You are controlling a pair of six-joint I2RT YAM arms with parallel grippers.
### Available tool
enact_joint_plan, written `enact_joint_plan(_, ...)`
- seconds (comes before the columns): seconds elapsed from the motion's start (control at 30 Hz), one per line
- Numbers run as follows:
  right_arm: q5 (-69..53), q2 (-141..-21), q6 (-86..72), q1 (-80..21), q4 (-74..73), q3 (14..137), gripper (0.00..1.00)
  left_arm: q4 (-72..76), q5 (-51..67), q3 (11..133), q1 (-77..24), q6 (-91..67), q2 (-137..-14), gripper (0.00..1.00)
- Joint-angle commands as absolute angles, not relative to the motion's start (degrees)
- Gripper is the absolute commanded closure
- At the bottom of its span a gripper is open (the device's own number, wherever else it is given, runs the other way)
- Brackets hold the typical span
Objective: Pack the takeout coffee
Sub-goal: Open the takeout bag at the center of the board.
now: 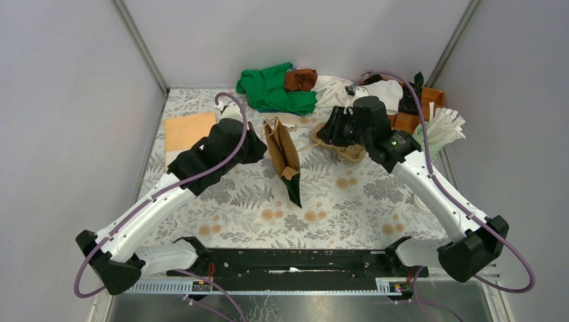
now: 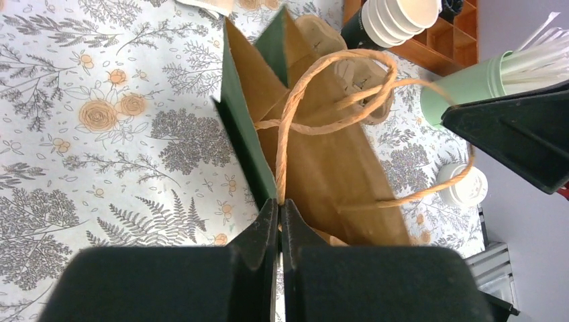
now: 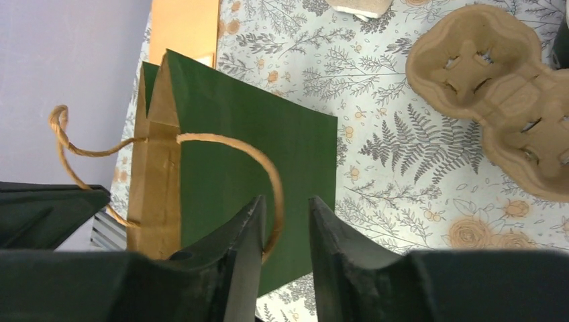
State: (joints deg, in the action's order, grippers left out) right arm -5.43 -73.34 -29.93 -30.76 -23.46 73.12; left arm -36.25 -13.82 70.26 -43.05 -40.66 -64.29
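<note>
On the bench (image 1: 221,201) a paper bag (image 1: 285,157) is held upright by one string handle in the closed left fingers (image 2: 260,233). Its other string handle (image 3: 268,174) is loosely circled by the slightly parted right fingers (image 3: 335,235). A cup carrier (image 3: 496,87) lies near. The takeout coffee (image 2: 463,184) is seen on the bench beyond the bag, untouched. It is probably light and easily squashed, so it is best gripped gently round its side.

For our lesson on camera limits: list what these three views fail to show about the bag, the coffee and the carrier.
Paper bag bottom: left wrist view, hidden by its own walls and left end effector.
Takeout coffee: top view, mostly hidden by the right arm.
Cup carrier: right wrist view, cut off at the right edge.
</note>
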Motion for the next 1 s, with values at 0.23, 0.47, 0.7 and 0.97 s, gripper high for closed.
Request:
enact_joint_plan(0.23, -14.26, -73.86, -25.13, -32.44, -25.57, 78.68, 0.37, -26.09, 2.81, 72.85, -42.75, -32.37, -64.85, 1.00)
enact_joint_plan(0.47, -17.30, -75.62, -23.30, -34.61, -29.43, 84.45, 0.29, -23.26, 7.85, 73.88, -42.80, -32.42, -66.82, 1.00)
enact_joint_plan(0.7, -14.36, -76.36, -22.40, -37.46, -32.72, 84.71, 0.30, -20.84, 8.39, 72.71, -42.79, -33.91, -66.17, 1.00)
enact_joint_plan(0.97, -9.67, -76.58, -22.37, -39.76, -35.19, 82.09, 0.27, -19.31, 7.47, 70.66, -42.80, -35.34, -65.72, 1.00)
